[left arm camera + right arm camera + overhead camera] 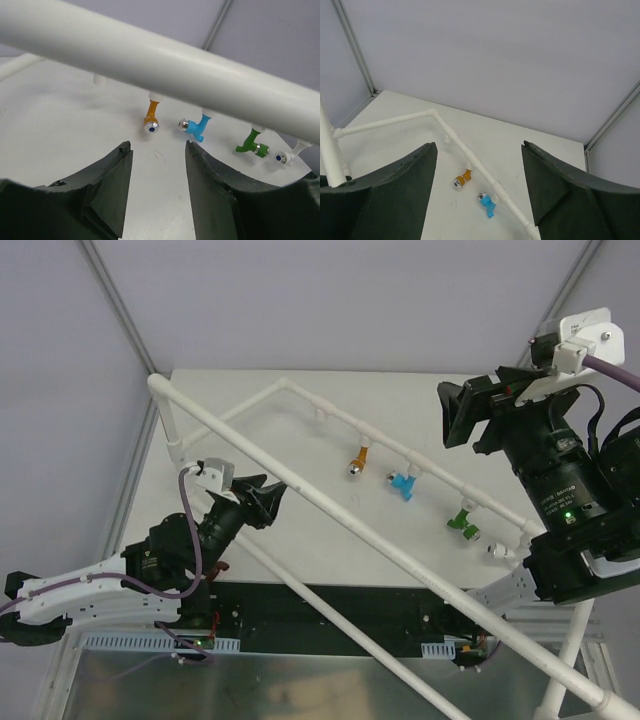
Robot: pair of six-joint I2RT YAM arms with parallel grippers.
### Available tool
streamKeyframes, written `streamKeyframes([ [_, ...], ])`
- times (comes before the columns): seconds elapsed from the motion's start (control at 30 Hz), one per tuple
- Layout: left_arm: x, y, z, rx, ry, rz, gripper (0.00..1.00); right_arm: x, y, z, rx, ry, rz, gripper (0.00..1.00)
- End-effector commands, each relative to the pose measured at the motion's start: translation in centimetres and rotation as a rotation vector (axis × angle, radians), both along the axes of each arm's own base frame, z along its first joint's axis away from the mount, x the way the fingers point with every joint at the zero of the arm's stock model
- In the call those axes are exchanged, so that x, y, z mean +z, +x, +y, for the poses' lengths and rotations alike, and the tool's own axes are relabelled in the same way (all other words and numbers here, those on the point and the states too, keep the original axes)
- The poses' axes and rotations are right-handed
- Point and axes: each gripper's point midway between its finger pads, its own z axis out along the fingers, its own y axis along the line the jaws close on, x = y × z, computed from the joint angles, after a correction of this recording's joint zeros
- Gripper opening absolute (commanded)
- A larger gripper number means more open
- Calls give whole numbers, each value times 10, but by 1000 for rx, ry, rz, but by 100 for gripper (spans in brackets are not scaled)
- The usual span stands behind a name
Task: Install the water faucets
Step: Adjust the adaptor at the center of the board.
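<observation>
From above, three water faucets hang from the white pipe frame [400,554] over the bench [300,440]: an orange faucet [358,462], a blue faucet [403,483] and a green faucet [463,521], running from centre to lower right. A fourth pale, silver-tipped fitting [497,550] sits just past the green, and all look seated, while the left tool [268,498] at lower left and the right tool [455,415] at upper right seem parked clear of them. The left wrist view shows its jaws apart and empty, aimed under the pipe at those four. The right wrist view shows its jaws spread wide, holding nothing, with one orange and one blue faucet at lower centre.
</observation>
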Motion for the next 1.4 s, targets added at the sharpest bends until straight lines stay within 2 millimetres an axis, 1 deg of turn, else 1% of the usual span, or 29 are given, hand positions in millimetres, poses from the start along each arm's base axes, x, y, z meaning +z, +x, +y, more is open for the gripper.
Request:
streamKeyframes([
  [0.0, 6, 0, 7, 13, -67, 0, 48, -21, 2, -41, -177, 0, 126, 75],
  [0.1, 5, 0, 10, 16, -66, -2, 49, -27, 1, -38, -179, -14, 126, 75],
  [0.17, 5, 0, 11, 18, -53, 0, 49, -35, 0, -36, -179, -5, 138, 75],
  [0.2, 3, 0, 11, 15, -45, 1, 50, -39, 1, -39, -178, 5, 145, 75],
  [0.23, 3, -2, 11, 4, -41, 1, 52, -43, 0, -39, -178, 19, 156, 75],
  [0.33, -3, -4, 7, -23, -20, 2, 58, -56, 1, -49, -193, 46, 183, 76],
  [0.43, -12, -6, 2, -41, 6, 6, 64, -68, 2, -56, -194, 90, 197, 76],
  [0.5, -19, -4, 0, -37, 32, 14, 66, -77, 3, -60, -195, 120, 203, 76],
  [0.63, -40, -2, -8, -25, 100, 78, 76, -96, 4, -59, -192, 183, 203, 75],
  [0.7, -50, -1, -12, -13, 130, 119, 81, -103, 4, -55, -183, 197, 196, 75],
  [0.77, -56, -1, -19, -18, 156, 145, 81, -106, 3, -48, -176, 195, 185, 75],
  [0.83, -61, 1, -23, -9, 175, 165, 82, -108, 1, -36, -157, 181, 165, 75],
  [0.93, -64, 0, -29, -21, 206, 176, 85, -109, -3, -8, -138, 125, 130, 75],
  [0.97, -65, 0, -30, -26, 218, 181, 87, -110, -4, 5, -140, 96, 113, 75],
  [1.0, -66, -2, -32, -36, 227, 186, 88, -110, -3, 12, -144, 81, 100, 75],
  [1.07, -67, -4, -35, -57, 232, 195, 90, -108, 4, 26, -162, 69, 72, 74],
  [1.13, -69, -7, -39, -85, 230, 203, 90, -111, 15, 44, -169, 91, 49, 74],
  [1.17, -70, -8, -40, -94, 229, 207, 90, -116, 20, 49, -129, 28, 48, 74],
  [1.2, -70, -9, -40, -98, 229, 208, 90, -128, 27, 56, -28, 15, 132, 75],
  [1.23, -71, -9, -40, -95, 229, 208, 90, -148, 50, 59, -41, 78, 270, 75],
  [1.27, -72, -9, -39, -94, 231, 209, 91, -160, 62, 61, -58, 73, 318, 76],
  [1.3, -71, -9, -39, -97, 226, 206, 91, -165, 75, 65, -76, 64, 303, 77],
  [1.33, -72, -10, -39, -102, 232, 206, 91, -175, 86, 69, -71, 51, 297, 77],
  [1.37, -71, -11, -38, -110, 231, 204, 91, -182, 96, 70, -53, 90, 319, 77],
])
